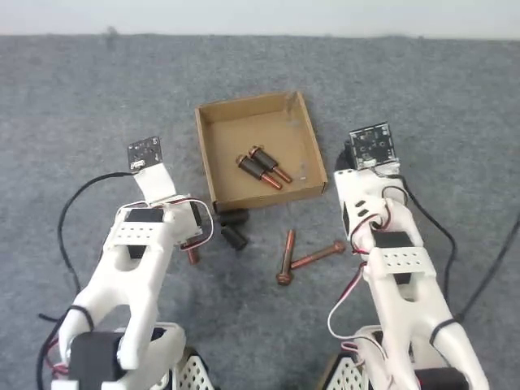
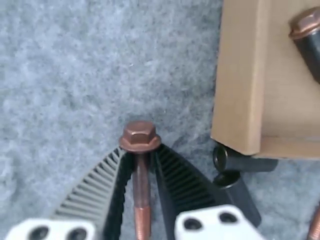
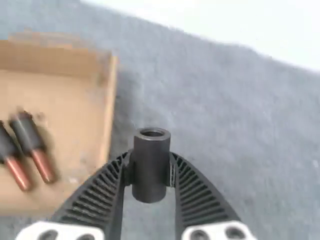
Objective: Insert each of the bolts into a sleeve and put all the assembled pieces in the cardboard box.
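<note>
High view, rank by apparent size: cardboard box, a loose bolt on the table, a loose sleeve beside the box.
1. cardboard box
2. loose bolt, longer
3. loose sleeve, shorter but thicker; by area these two look close, so unsure.

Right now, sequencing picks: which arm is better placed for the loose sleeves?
Left, likely: the loose sleeves lie beside the left fingers, which grip a bolt; the right fingers, gripping another sleeve, sit farther off.
</note>
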